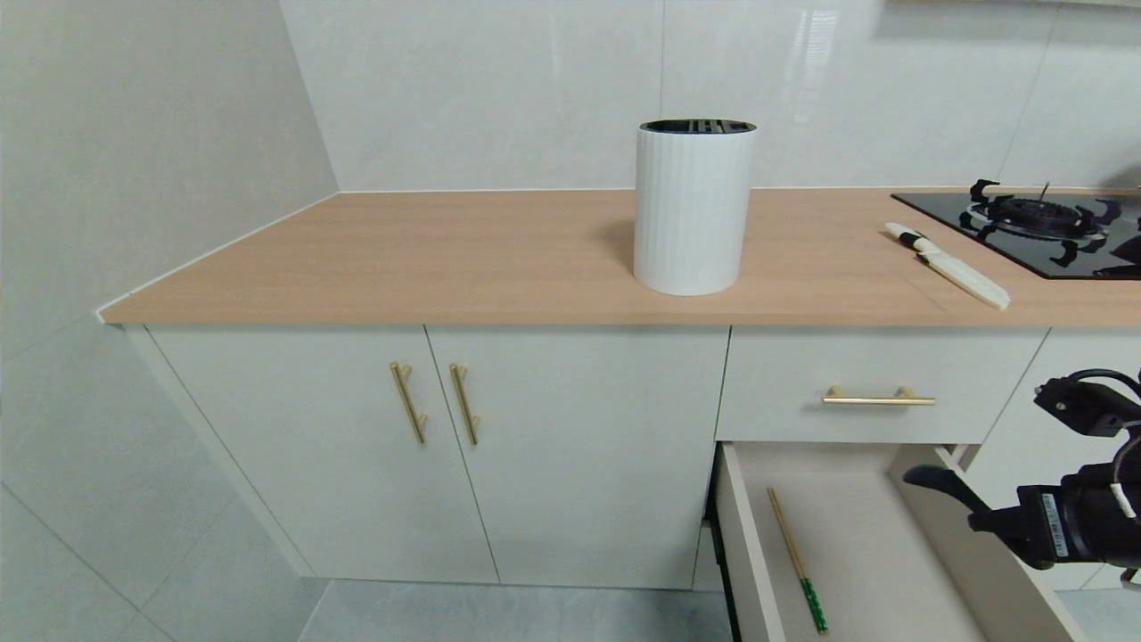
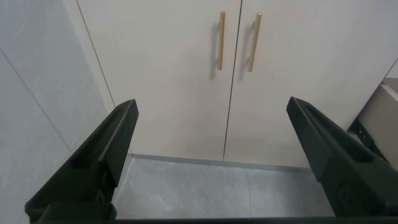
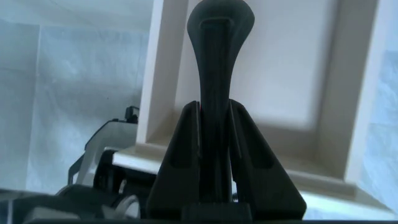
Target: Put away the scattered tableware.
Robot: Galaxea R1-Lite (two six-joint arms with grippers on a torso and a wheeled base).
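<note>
Green-tipped chopsticks (image 1: pixel 796 560) lie in the open drawer (image 1: pixel 744 553); a knife (image 1: pixel 948 265) sits on the counter (image 1: pixel 446 259) beside the stove (image 1: pixel 1070 259). Right gripper (image 1: pixel 927 477), fingers closed on a black object, hangs by the drawer; left gripper (image 2: pixel 211 106) gapes wide. Next, probably: open up and reach down into the drawer.

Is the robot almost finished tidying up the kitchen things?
About halfway. The chopsticks already lie in the open drawer. The right tool is shut on a black object by that drawer. The knife is left on the counter near the stove.
</note>
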